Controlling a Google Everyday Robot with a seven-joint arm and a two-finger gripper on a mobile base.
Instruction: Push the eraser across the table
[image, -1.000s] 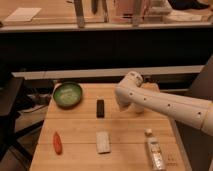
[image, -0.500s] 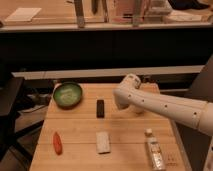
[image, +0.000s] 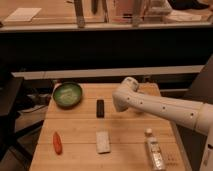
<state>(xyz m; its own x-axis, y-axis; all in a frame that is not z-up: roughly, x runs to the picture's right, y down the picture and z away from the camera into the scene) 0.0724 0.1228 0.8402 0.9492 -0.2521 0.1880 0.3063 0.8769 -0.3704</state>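
At the near edge of the table (image: 75, 160), a clear plastic bottle (image: 155, 152) with a white cap lies on its side towards the right corner. To the left of it, in the middle of the near part, lies a pale grey-white rectangular pad (image: 103, 141), and further left an orange carrot-shaped thing (image: 57, 142), well apart from the pad. Behind the pad, around the centre of the table, the eraser (image: 100, 108) lies flat with its long side running from near to far. It is a small black block and it touches none of the other things. Just to the right of it, the gripper (image: 119, 106) hangs low over the wood at the end of the white arm (image: 165, 107), which comes in from the right side. Its fingers are closed together, and a narrow strip of bare table is visible between it and the eraser. Further back on the left, a green bowl (image: 67, 94) stands near the far corner. Behind the table runs a pale ledge (image: 75, 73).
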